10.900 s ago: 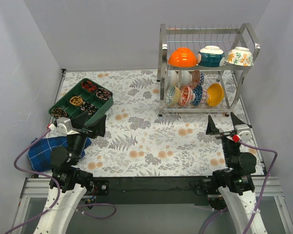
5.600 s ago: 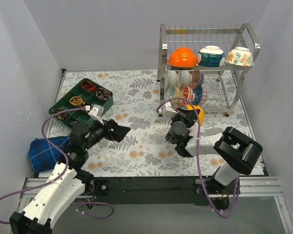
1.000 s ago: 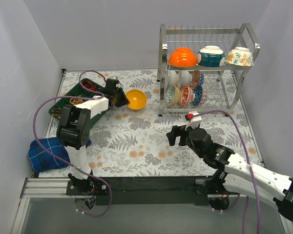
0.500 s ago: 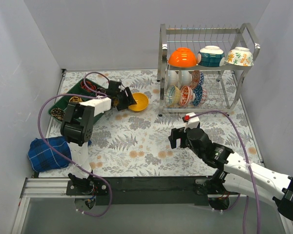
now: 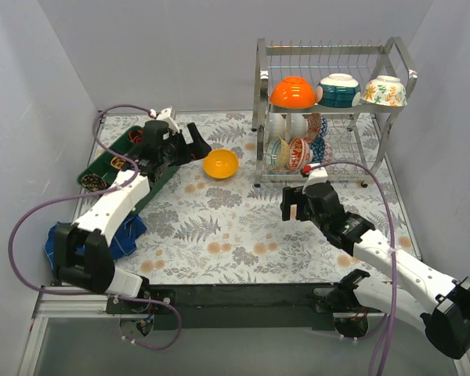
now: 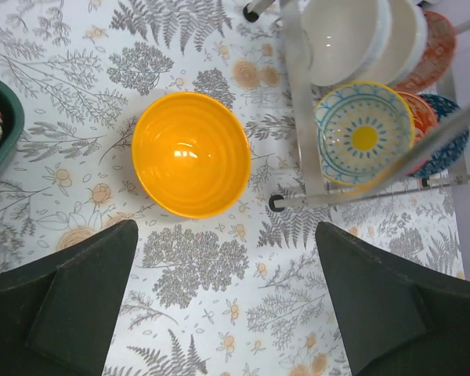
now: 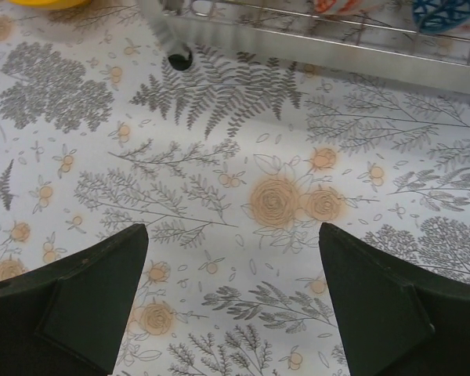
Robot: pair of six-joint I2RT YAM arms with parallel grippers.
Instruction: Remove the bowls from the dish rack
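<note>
A yellow bowl sits upright on the floral tablecloth, left of the dish rack. My left gripper hovers open just left of this bowl, apart from it. The rack's top tier carries an orange bowl, a teal one and a floral one, all upside down. Several more bowls stand on edge on the lower tier, among them a blue-and-yellow patterned bowl. My right gripper is open over bare cloth in front of the rack's base.
A green compartment tray with small items lies at the far left, partly under my left arm. A blue checked cloth sits near the front left. Grey walls close in on three sides.
My left gripper has opened and let go of the yellow bowl, which now rests on the table, and has drawn back a little. My right gripper has moved toward the rack.
</note>
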